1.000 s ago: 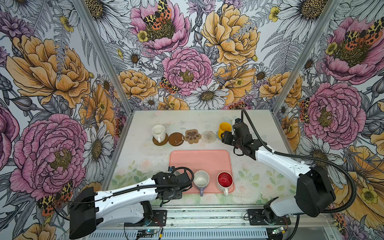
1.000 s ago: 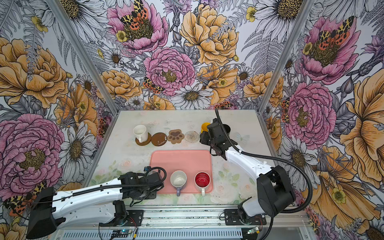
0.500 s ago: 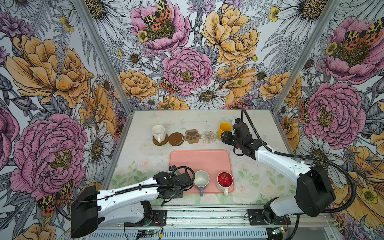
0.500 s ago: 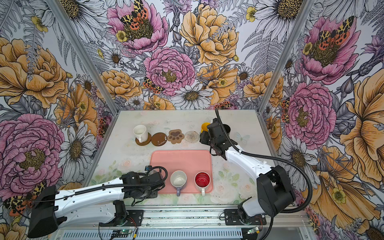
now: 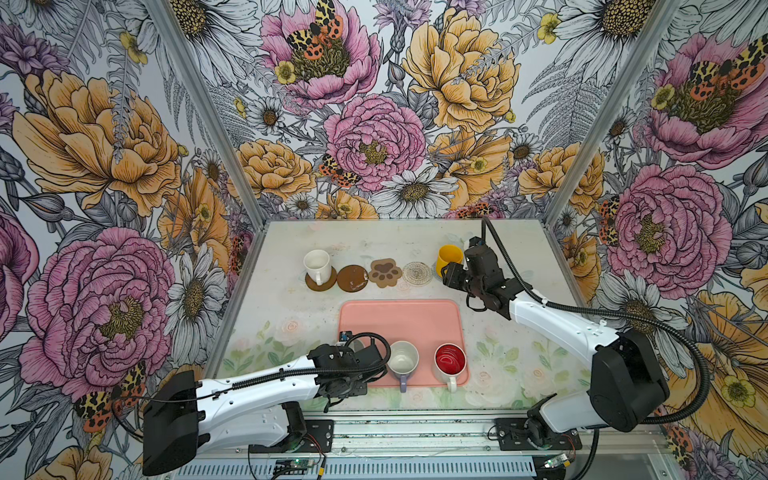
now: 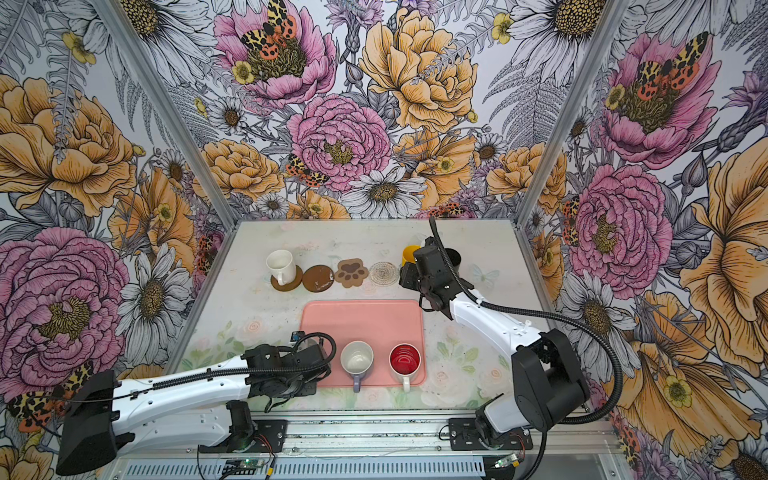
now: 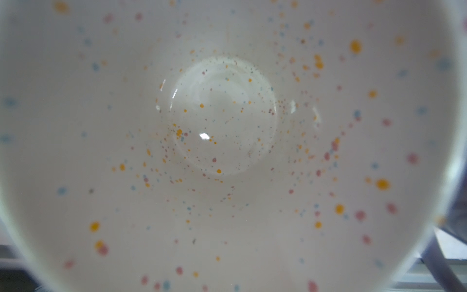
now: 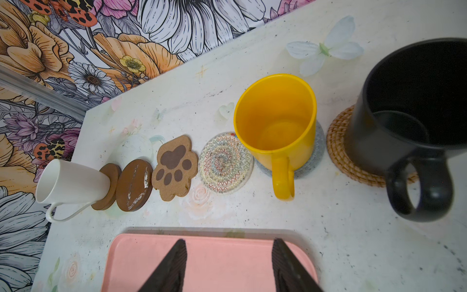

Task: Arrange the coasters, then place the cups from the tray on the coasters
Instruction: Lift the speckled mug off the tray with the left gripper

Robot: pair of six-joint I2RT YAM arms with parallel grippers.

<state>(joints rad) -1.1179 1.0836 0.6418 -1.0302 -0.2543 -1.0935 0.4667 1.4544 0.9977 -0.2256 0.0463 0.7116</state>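
1. Beyond the tray's far left corner, the white mug stands upright on the first dark brown disc. The second dark brown disc lies bare just beside it.
2. At the tray's near left corner, the left gripper sits over the speckled white mug, whose inside fills the left wrist view. Its fingers are hidden in every view. Whether they are parted, closed or gripping the mug cannot be told.
3. Beyond the middle of the tray's far edge, the paw-shaped coaster lies bare.
4. On the tray, at the middle of its near edge, the lavender mug stands upright with its handle over the near rim.
5. Beyond the far edge, right of middle, the clear patterned disc lies bare.
6. On the tray's near right corner, the red-lined mug stands upright, handle over the near rim.
7. Beyond the tray's far right corner, the yellow mug stands on the pale blue woven disc.
8. At that same corner, the right gripper hangs just beside the yellow mug. Its fingers stand well apart, with nothing between them.
9. Farther right, past the tray's right edge, the black mug stands on the rattan disc.
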